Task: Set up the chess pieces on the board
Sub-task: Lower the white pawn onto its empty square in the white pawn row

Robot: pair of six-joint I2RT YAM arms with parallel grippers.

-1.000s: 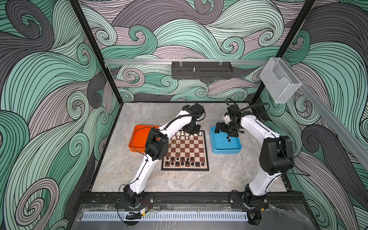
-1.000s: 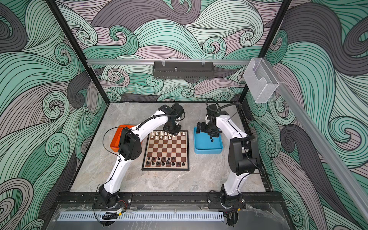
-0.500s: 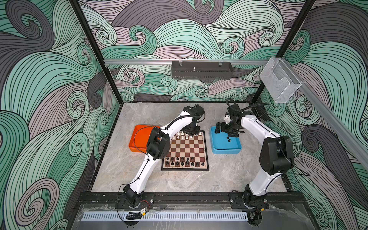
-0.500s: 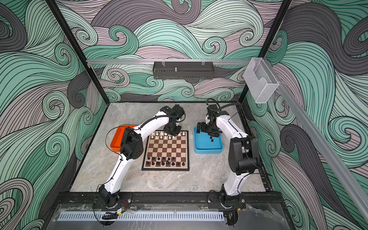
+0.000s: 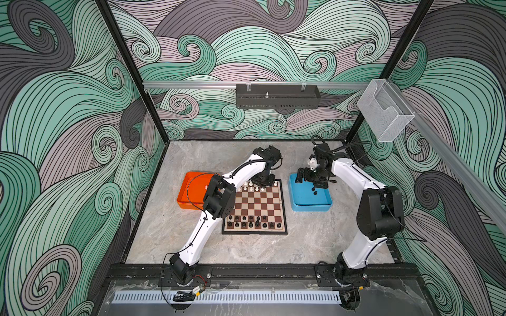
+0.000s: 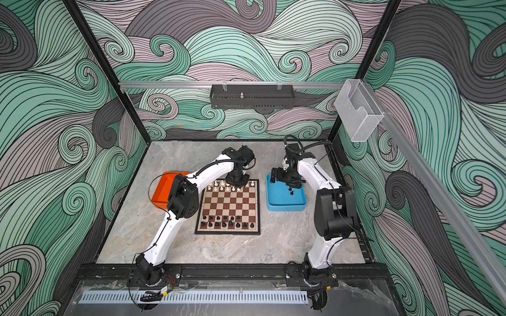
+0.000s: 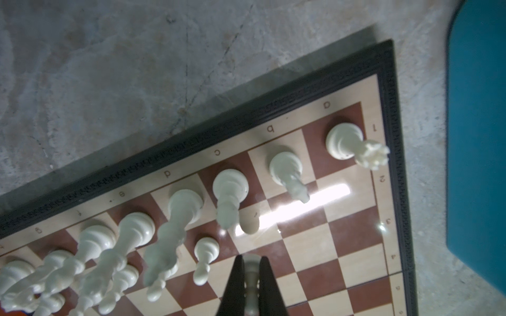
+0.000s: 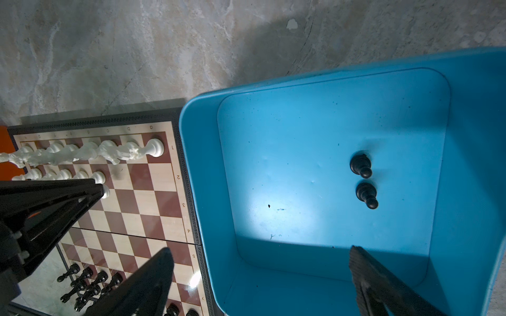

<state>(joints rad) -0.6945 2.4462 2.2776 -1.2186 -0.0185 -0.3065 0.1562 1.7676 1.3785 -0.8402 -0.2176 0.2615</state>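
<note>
Two black pawns [image 8: 361, 165] stand in the blue tray [image 8: 202, 191], and the right gripper [image 8: 260, 253] hangs above them with its jaws spread as wide as they go, nothing in them. That arm hasn't budged in the last second. The action is over on the board [image 5: 257, 202]: the left gripper [image 7: 251, 258] is pinched tight on a white pawn [image 7: 252, 284], and it has eased a touch nearer the white pawns [image 7: 204, 251] already lined up on the far side. White's back row looks filled as far as I can see, but the pawn row has gaps toward the blue tray, so I'd say this one is headed for the next free square there. One white piece [image 5: 206, 187] shows in the orange tray [image 5: 189, 197], so white isn't finished, and black wants those two pawns
</note>
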